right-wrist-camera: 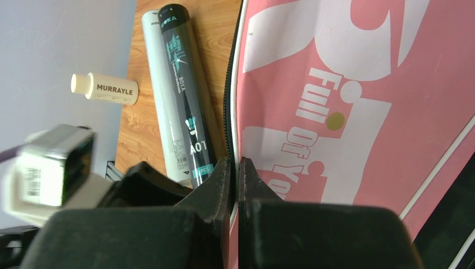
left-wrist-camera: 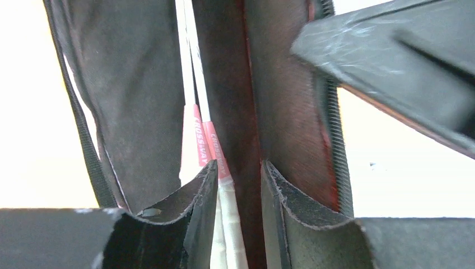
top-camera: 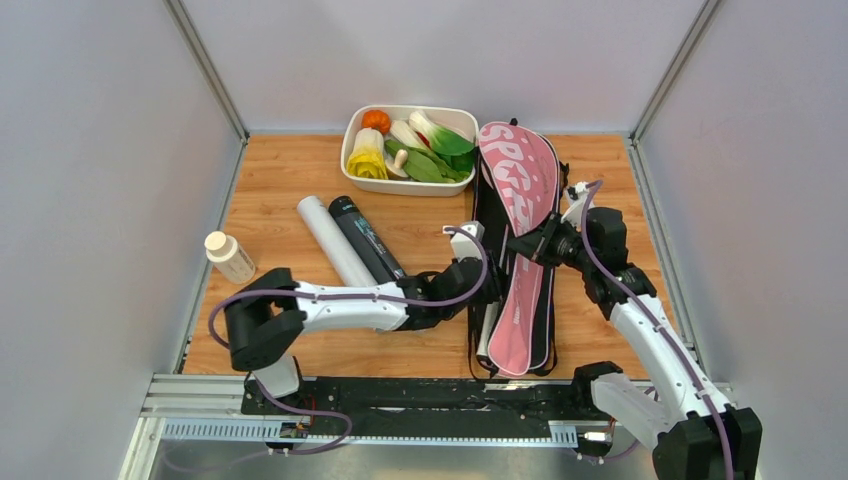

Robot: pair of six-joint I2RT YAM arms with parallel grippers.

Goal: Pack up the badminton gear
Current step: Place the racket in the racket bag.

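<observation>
A pink "SPORT" racquet cover [top-camera: 520,200] lies lengthwise at the table's centre-right, over its black half [top-camera: 485,190]. My right gripper [top-camera: 522,245] [right-wrist-camera: 235,159] is shut on the pink flap's piped left edge and holds it up. My left gripper [top-camera: 483,278] [left-wrist-camera: 238,165] is at the gap under the flap with its jaws open. Below them run two racquet shafts with pink labels [left-wrist-camera: 210,143], and a white grip [left-wrist-camera: 227,230] lies between the fingers. A white tube [top-camera: 332,240] and a black tube [top-camera: 368,240] lie side by side left of the cover.
A white tray [top-camera: 352,135] of toy vegetables stands at the back centre. A small bottle with a cream cap [top-camera: 230,257] stands near the left wall. The left arm stretches across the front of the table over the tubes' near ends.
</observation>
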